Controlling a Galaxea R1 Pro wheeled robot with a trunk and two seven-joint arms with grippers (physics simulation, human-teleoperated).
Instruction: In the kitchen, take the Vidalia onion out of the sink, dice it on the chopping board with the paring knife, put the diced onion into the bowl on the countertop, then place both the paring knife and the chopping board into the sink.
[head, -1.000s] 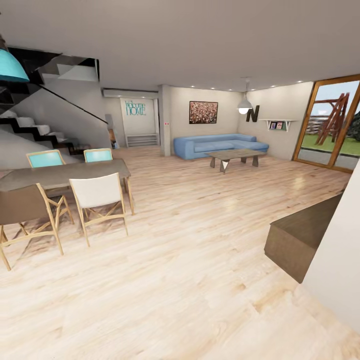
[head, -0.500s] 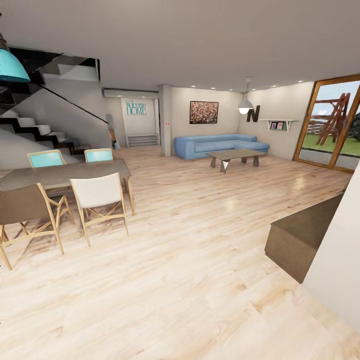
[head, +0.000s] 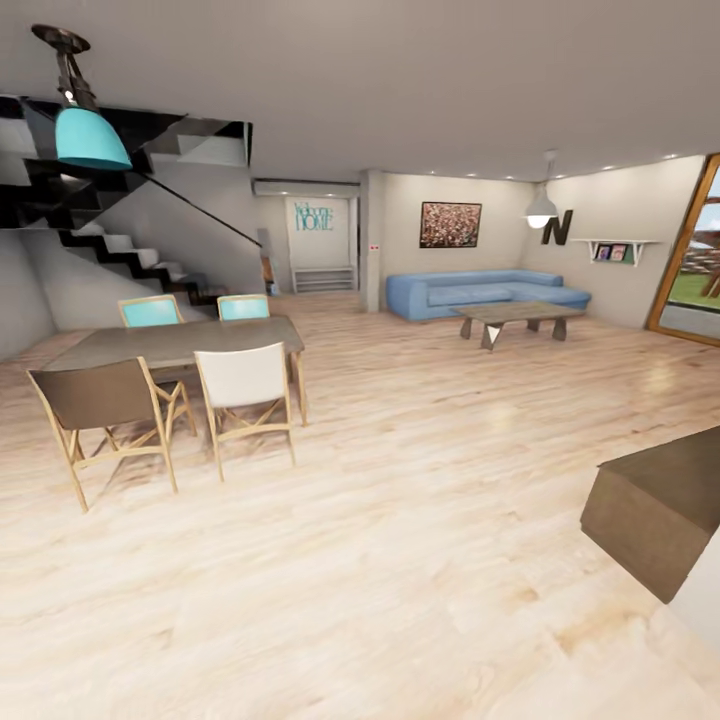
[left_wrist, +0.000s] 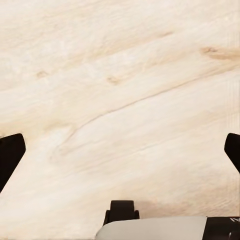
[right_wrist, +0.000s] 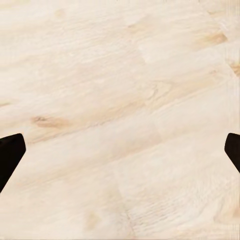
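— So where is the Vidalia onion?
— Not before the cameras; no sink, board, knife or bowl either. Both wrist cameras look down on pale wooden floor planks (left_wrist: 120, 90).
— And the grippers?
— The left gripper (left_wrist: 120, 155) and the right gripper (right_wrist: 120, 155) each have dark fingertips spread to the picture's edges, nothing between them.
— What lies ahead?
— A grey dining table (head: 170, 342) with wooden-framed chairs (head: 245, 390), a black staircase (head: 120, 250), a blue corner sofa (head: 480, 292).
— Progress?
— I judge none done yet: the kitchen must be reached first.
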